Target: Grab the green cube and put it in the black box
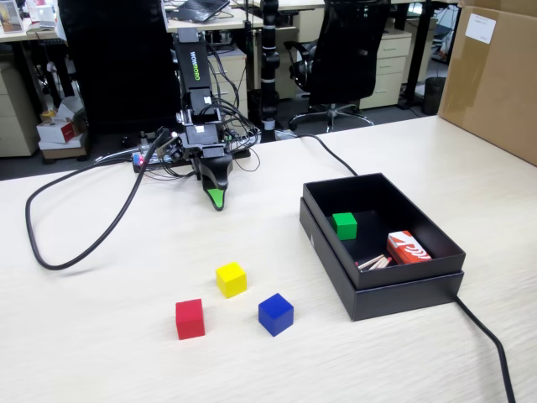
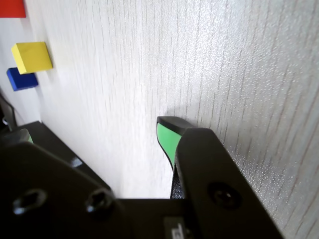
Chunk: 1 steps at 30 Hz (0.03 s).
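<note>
Gripper (image 2: 167,137) is showing both green tips, jaws wide open, holding nothing visible, while green cube (image 1: 344,225) is sitting in black box (image 1: 377,290), well clear of jaws.

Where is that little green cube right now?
In the fixed view, the small bright-green cube sits inside the matte black shallow box at right, left of a red-and-white packet.

Pale wood-grain desk (image 1: 101,336); behind it, two black office chairs (image 1: 352,50) on dark floor; drawer units beyond; brown carton (image 1: 495,75) at its right edge.
</note>
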Motion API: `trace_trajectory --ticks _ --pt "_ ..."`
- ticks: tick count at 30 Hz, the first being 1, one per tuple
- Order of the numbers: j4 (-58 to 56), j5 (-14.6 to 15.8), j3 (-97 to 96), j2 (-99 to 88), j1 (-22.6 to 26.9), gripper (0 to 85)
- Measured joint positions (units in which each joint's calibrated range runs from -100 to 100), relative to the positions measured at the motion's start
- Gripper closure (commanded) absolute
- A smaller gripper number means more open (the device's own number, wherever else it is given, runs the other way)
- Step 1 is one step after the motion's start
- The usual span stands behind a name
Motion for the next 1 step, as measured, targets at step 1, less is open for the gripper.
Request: trace_trajectory --ticks 1 --pt "0.0 0.0 0.0 0.0 0.0 36.3"
